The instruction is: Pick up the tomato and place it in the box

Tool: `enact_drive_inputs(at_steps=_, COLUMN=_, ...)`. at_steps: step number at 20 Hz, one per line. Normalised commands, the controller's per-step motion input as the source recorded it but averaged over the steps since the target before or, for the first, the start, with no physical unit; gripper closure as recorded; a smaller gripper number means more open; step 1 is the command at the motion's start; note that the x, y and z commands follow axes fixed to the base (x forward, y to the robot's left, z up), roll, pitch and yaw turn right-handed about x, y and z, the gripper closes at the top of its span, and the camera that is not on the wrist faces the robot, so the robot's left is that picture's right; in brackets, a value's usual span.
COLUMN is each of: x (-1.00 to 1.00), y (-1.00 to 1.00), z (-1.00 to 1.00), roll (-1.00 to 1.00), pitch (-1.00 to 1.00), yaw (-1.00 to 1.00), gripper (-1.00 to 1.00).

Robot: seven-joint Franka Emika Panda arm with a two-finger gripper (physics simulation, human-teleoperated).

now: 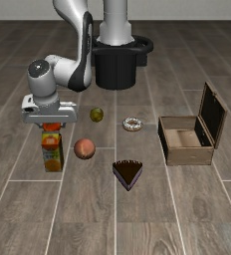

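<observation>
The tomato (84, 148) lies untouched on the wooden surface, well left of the open box (190, 139). My gripper (51, 124) is at the tomato, behind the carton (52, 153); I can't tell whether it is open or closed. Grasp, carry and drop are all left to do.

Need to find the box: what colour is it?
Brown, like wood. The box shows best in the exterior view, at its right.
</observation>
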Motion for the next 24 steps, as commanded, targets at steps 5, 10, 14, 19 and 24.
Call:
enact_drive_inputs(at_steps=5, x=0.00, y=0.00, z=0.00, roll=0.00, pitch=0.00, yaw=0.00, gripper=1.00)
enact_drive_inputs(at_steps=10, x=0.00, y=0.00, z=0.40, roll=0.00, pitch=0.00, yaw=0.00, gripper=1.00)
enact_drive_inputs(at_steps=14, x=0.00, y=0.00, z=1.00, roll=0.00, pitch=0.00, yaw=0.00, gripper=1.00)
enact_drive_inputs(at_steps=19, x=0.00, y=0.20, z=0.80, roll=0.00, pitch=0.00, yaw=0.00, gripper=1.00)
enact_drive_inputs(at_steps=24, x=0.00, y=1.00, z=0.00, roll=0.00, pitch=0.00, yaw=0.00, gripper=1.00)
